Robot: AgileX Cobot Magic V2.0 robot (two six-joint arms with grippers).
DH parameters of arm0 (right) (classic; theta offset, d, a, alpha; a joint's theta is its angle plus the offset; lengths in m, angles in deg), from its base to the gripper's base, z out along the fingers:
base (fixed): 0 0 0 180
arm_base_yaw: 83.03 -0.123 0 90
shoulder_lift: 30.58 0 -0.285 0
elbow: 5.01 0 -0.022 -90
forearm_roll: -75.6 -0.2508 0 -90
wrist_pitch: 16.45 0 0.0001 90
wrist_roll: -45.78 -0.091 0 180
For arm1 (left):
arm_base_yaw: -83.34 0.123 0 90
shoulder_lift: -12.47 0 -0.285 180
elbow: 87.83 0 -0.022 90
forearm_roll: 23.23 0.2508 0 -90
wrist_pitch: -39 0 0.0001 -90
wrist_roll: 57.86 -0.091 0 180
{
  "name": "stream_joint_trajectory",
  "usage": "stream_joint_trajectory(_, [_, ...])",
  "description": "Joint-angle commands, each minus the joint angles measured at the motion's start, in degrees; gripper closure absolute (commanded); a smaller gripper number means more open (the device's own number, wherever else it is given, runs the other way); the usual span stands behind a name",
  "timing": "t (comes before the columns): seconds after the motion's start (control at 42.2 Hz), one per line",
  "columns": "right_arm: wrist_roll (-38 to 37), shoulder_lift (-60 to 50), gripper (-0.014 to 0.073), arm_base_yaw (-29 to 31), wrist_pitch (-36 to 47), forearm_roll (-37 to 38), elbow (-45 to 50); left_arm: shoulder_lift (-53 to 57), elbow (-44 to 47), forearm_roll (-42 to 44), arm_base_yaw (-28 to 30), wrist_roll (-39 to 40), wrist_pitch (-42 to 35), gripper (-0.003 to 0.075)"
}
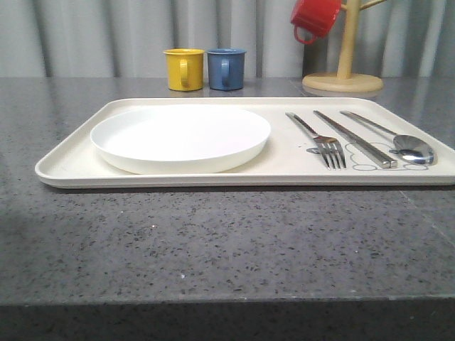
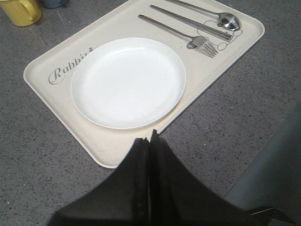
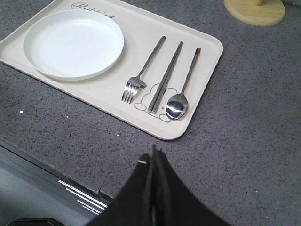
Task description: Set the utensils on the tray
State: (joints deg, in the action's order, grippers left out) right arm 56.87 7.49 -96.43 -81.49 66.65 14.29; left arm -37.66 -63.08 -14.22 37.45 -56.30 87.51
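A cream tray [image 1: 64,170] [image 2: 42,70] [image 3: 207,52] lies on the dark speckled counter. On it sit a round white plate [image 1: 181,136] [image 2: 128,82] [image 3: 74,43], a steel fork [image 1: 320,138] [image 2: 188,38] [image 3: 141,75], a pair of steel chopsticks [image 1: 355,138] [image 2: 190,22] [image 3: 164,77] and a spoon [image 1: 405,142] [image 2: 216,14] [image 3: 181,92], side by side at the tray's right end. My left gripper [image 2: 149,136] is shut with nothing in it, held high over the tray's near left corner. My right gripper [image 3: 153,153] is shut and empty above the counter, just short of the tray's near right corner.
A yellow mug [image 1: 183,69] [image 2: 19,10] and a blue mug [image 1: 226,68] stand behind the tray. A red mug [image 1: 314,18] hangs on a wooden mug tree [image 1: 343,79] [image 3: 254,10] at the back right. The counter's front edge [image 1: 227,302] is near.
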Motion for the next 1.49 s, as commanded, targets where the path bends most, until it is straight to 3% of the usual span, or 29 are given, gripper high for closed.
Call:
stream_joint_trajectory(0.0, [-0.24,0.46,0.0661,0.09,4.03,-0.52,-1.16,2.78,0.51,1.23,2.86,0.76,-6.44,0.0741])
stream_joint_trajectory(0.237, [-0.24,0.46,0.0661,0.09,4.03,-0.52,-1.16,18.3,17.05,-7.41,18.25,0.76,-19.62,0.0741])
stream_joint_trajectory(0.522, [-0.24,0.46,0.0661,0.09,4.03,-0.52,-1.16,39.34,40.31,-15.31,41.7,0.5,-32.62,0.074])
stream_joint_trajectory(0.617, [-0.24,0.46,0.0661,0.09,4.03,-0.52,-1.16,42.74,44.72,-16.03,46.15,-0.22,-36.1,0.074])
stream_joint_trajectory(0.806, [-0.24,0.46,0.0661,0.09,3.97,-0.52,-1.16,43.92,47.12,-15.9,46.66,-6.21,-40.64,0.074])
stream_joint_trajectory(0.925, [-0.24,0.53,0.0661,0.09,3.97,-0.52,-1.16,43.92,47.77,-15.02,46.66,-6.21,-41.61,0.074])
stream_joint_trajectory(1.209, [-0.24,0.53,0.0661,0.09,3.97,-0.52,-1.16,43.92,52.99,-13.41,45.18,-6.21,-51.99,0.074])
stream_joint_trajectory(1.47, [-0.24,0.53,0.0661,0.09,3.97,-0.52,-1.16,43.92,52.97,-12.17,44.94,-6.21,-52.82,0.0741])
